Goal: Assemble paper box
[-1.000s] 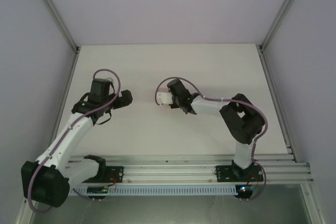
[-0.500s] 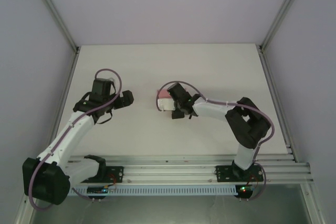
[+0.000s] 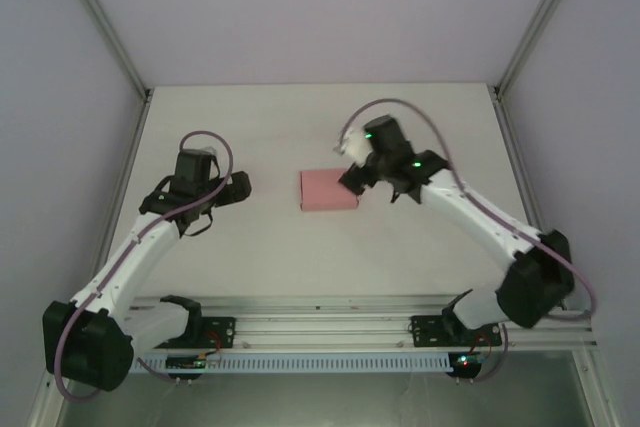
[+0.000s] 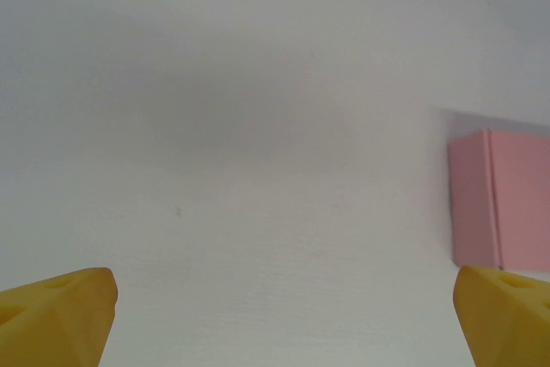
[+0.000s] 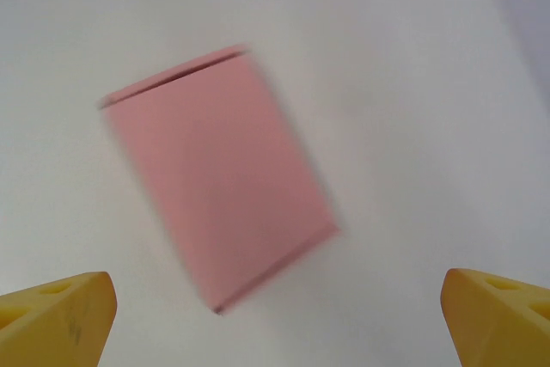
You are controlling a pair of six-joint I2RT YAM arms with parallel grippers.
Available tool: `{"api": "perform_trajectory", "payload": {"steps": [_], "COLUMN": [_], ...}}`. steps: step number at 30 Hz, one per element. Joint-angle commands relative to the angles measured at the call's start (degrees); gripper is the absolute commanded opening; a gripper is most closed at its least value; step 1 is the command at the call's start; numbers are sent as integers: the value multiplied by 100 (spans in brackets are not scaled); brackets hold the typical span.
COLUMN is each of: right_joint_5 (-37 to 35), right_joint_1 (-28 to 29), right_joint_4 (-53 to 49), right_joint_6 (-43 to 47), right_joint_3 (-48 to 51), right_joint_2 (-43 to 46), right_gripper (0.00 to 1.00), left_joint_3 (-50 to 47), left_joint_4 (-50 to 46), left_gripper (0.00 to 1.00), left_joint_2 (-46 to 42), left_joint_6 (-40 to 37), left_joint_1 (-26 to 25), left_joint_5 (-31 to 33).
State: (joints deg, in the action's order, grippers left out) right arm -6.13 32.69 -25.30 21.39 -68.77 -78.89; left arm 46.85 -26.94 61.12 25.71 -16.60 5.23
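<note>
Near the middle of the counter (image 3: pixel 250 117) lies the box (image 3: pixel 329 190), a flat pink rectangle resting on its broad face, touched by neither arm. The right fingers (image 3: pixel 352 179) are moving away fast, high above its right far corner, spread wide and holding nothing. The left fingers (image 3: pixel 240 185) sit well apart toward the left edge, equally wide and empty, with the box off to their right in the left wrist view.

Judging by its closed, folded shape, the box looks put together, so the step in hand seems to be letting go and checking the result. A thin seam runs along one short end. If that flap is not fully tucked, the next move calls for a light press there, with the other arm steadying the box; otherwise both arms can simply clear away.

No brand, label or writing can be read on the box; the right wrist view is blurred.
</note>
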Motion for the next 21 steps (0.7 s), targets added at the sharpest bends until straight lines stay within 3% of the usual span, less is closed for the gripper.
{"api": "perform_trajectory", "payload": {"steps": [1,5,7,11,17,19,21], "right_joint_5": [-1273,-1951,-2026,-1256,-872,-843,-680], "right_joint_1": [-764,-1518,-1892,-2520,-2666,-2679,-2706], "right_joint_4": [297,1597,2259,4004,7762,8451,8906], "right_joint_6": [-2667,-3145,-3196,-3025,-2040,-1863,-1931], "right_joint_3": [854,2551,3194,4281,5476,5468,5344], "right_joint_2": [861,1712,1926,1748,300,-402,-1127], "right_gripper": [99,99,99,99,99,99,99], "left_joint_3": [-519,-1698,-2199,-3217,-3808,-3735,-3485], "left_joint_4": [978,3047,4008,6066,7951,8286,7971], "left_gripper": [100,100,99,99,100,99,100], "left_joint_2": [-250,-303,-278,-169,599,926,1054], "left_joint_6": [-552,-1424,-1795,-2159,-2077,-2232,-2345], "left_joint_1": [34,74,172,430,807,921,1034], "left_joint_5": [1288,2479,2470,2283,1663,1323,1144]}}
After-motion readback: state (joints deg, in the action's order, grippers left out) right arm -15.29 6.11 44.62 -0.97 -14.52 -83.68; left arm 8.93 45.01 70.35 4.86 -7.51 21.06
